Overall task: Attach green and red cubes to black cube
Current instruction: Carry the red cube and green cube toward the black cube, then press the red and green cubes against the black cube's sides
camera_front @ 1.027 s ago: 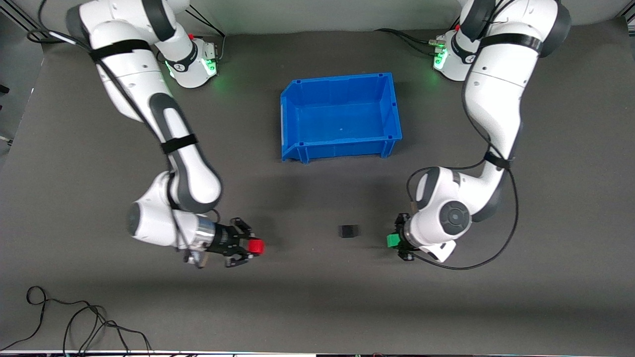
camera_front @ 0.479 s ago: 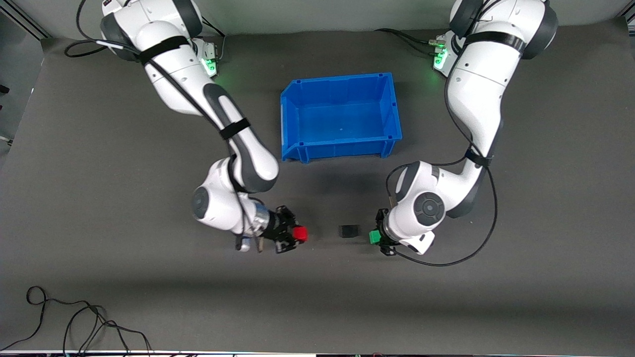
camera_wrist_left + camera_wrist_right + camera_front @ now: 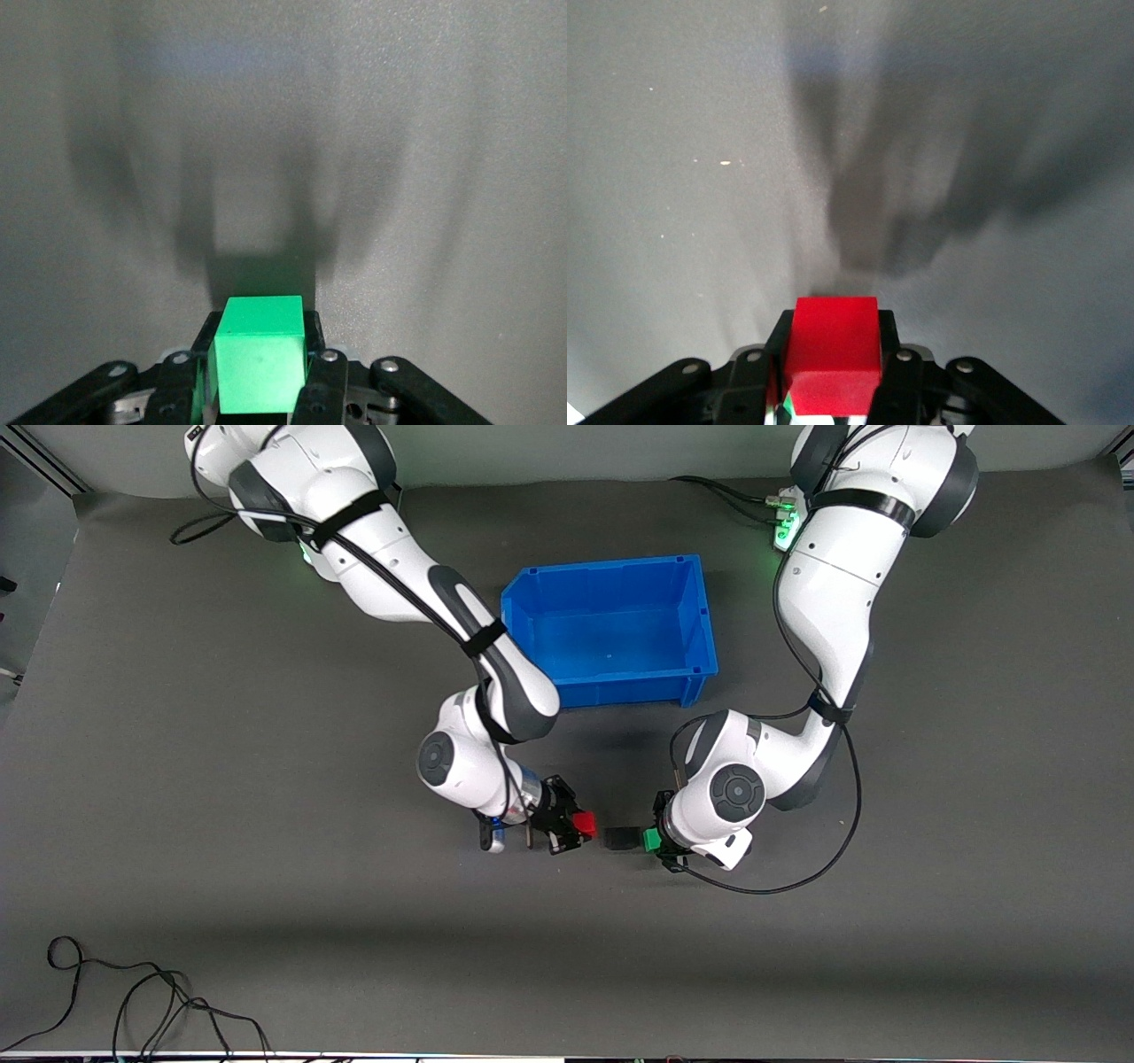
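Just below the middle of the front view, the small matte black cube (image 3: 623, 838) sat on the dark grey desk (image 3: 177, 797), below the open blue plastic bin (image 3: 611, 634) at the centre. The right end effector (image 3: 580, 825) reached in from the upper left corner of that view and was clamped on the small bright red cube (image 3: 584, 824), which sat just beside the black cube with a thin gap between them. The left end effector (image 3: 654, 839), coming from the upper right corner, gripped the small bright green cube (image 3: 651, 839), which appeared to touch the black cube. In each wrist view the held cube sat between the black fingers (image 3: 312, 376) low in the frame, green (image 3: 260, 365) and red (image 3: 833, 354).
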You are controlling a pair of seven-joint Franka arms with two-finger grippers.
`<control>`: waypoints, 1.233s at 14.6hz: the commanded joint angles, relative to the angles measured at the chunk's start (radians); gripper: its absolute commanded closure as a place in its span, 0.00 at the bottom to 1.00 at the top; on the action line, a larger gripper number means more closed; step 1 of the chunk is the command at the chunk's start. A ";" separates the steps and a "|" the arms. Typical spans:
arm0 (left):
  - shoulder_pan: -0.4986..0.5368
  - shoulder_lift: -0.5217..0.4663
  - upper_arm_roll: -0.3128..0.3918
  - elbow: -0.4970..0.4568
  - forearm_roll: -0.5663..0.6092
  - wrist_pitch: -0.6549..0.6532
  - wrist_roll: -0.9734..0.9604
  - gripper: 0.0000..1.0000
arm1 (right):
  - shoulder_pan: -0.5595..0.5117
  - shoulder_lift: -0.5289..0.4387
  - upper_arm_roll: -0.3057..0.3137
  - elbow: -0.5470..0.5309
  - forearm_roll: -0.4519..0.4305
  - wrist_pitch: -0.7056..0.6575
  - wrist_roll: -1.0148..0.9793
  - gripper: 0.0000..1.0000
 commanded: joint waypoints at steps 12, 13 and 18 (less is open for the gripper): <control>-0.037 0.022 0.005 0.023 -0.011 0.047 -0.074 1.00 | 0.031 0.148 -0.014 0.186 0.014 0.076 0.046 1.00; -0.037 0.020 0.005 0.023 -0.008 0.047 -0.071 0.94 | 0.040 0.148 -0.014 0.184 0.014 0.076 0.046 1.00; -0.036 0.019 0.007 0.023 -0.001 0.050 -0.069 0.08 | 0.040 0.148 -0.016 0.183 0.012 0.077 0.044 1.00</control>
